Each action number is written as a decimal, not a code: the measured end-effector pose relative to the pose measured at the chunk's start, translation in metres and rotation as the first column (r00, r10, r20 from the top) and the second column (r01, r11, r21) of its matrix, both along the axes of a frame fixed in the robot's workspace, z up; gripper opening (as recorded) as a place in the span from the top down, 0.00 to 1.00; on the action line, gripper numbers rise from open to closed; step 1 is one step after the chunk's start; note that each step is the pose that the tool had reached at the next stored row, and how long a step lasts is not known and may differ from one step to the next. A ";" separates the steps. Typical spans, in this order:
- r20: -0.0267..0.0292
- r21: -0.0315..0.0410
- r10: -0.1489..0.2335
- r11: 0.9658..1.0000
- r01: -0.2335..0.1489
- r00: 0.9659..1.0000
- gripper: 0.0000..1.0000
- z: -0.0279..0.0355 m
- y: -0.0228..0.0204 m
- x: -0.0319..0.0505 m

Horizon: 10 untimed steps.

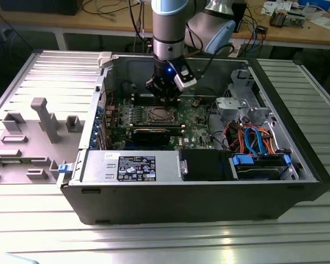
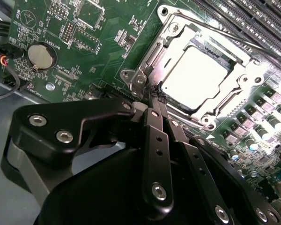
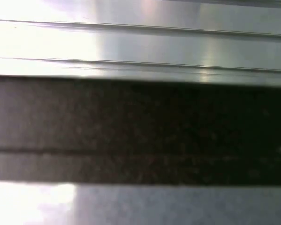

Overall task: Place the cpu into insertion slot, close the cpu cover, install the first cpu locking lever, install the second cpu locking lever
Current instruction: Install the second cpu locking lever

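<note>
1. An open computer case (image 1: 297, 165) lies on its side on a ribbed metal table (image 1: 154, 242), its inside facing up.
2. In the case sit a green board (image 1: 201, 118), a grey power box (image 1: 129, 166) with a black label along the near wall, a black drive bay (image 1: 204, 165) beside it, and blue-trimmed drive carriers (image 1: 261, 165) with orange and blue cables (image 1: 253, 137) toward the exterior view's right.
3. A grey tray with upright blocks and holders lies flat on the table at the exterior view's left.
4. The slot (image 1: 158, 115) sits near the middle of the board; in the second wrist view the cpu (image 2: 199, 75) lies flat in the slot (image 2: 165, 21), its bright metal top facing up.
5. The cover (image 2: 241, 89) is down around the cpu, its square cut-out framing the chip.
6. The chip is square, so no long axis shows; its edges run in line with the slot's rim and, in the second wrist view, slant across the frame.
7. A thin metal lever (image 2: 243, 37) runs along one side of the slot, next to the long memory slots (image 2: 257, 18).
8. The gripper (image 1: 164, 94) hangs over the board just behind the slot in the exterior view.
9. In the second wrist view the gripper (image 2: 155, 96) has its black fingers (image 2: 155, 136) pressed together, tips at the slot's corner by a screw (image 2: 139, 79); whether they pinch anything there I cannot tell.
10. A coin battery (image 2: 41, 56) sits on the board well apart from the slot.
</note>
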<state>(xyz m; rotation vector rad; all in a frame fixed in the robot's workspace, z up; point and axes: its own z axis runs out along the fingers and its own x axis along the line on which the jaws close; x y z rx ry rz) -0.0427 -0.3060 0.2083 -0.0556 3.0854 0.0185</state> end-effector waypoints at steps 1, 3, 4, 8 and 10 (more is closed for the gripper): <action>0.000 0.000 0.000 1.000 0.000 1.000 0.89 0.0000 -0.0006 0.0000; 0.000 0.000 0.000 1.000 0.000 1.000 0.89 0.0000 -0.0024 0.0000; 0.000 0.000 0.000 1.000 0.000 1.000 0.89 0.0000 -0.0031 0.0000; 0.000 0.000 0.000 1.000 0.000 1.000 0.89 0.0000 -0.0036 0.0000; 0.000 0.000 0.000 1.000 0.000 1.000 0.89 0.0000 -0.0036 0.0000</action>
